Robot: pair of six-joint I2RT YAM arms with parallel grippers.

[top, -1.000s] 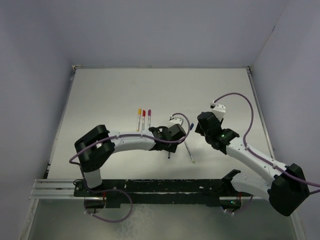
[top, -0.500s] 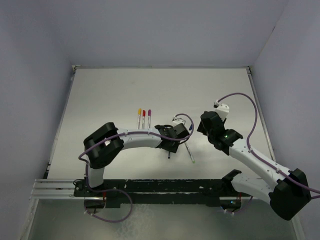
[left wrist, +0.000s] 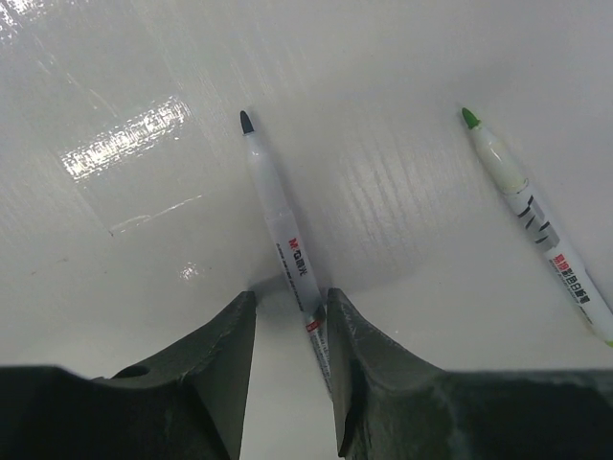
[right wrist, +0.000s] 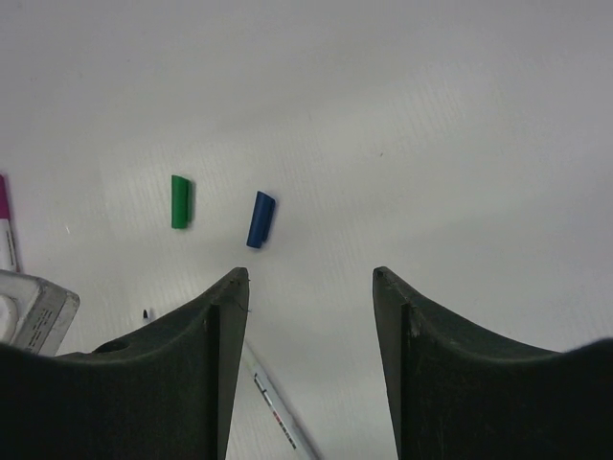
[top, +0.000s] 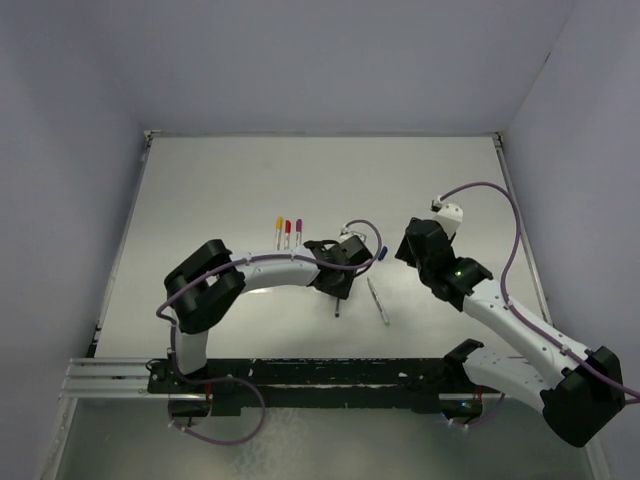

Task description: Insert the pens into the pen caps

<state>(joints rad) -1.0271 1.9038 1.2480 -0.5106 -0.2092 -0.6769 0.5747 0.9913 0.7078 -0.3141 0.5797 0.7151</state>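
Left wrist view, and the left gripper [left wrist: 291, 299] is down on the table [left wrist: 431, 77] with its jaws part-way open around the middle of the dark-tipped pen [left wrist: 273, 206]. Nothing is clamped yet. The pen lies off-centre, against one finger with a clear gap to the other. That's the danger: as the jaws close, that finger could roll or skew the pen.

The green-tipped pen [left wrist: 522, 206] lies off to the side, well apart, so it's no obstacle.

Over on the right wrist view, the right gripper [right wrist: 309, 278] hangs part-way open and empty. The blue cap [right wrist: 260, 218] and green cap [right wrist: 180, 201] lie on their sides just ahead. They sit near each other, so going for one could knock the other.

Three capped pens [top: 288, 230] rest further back, out of the way.
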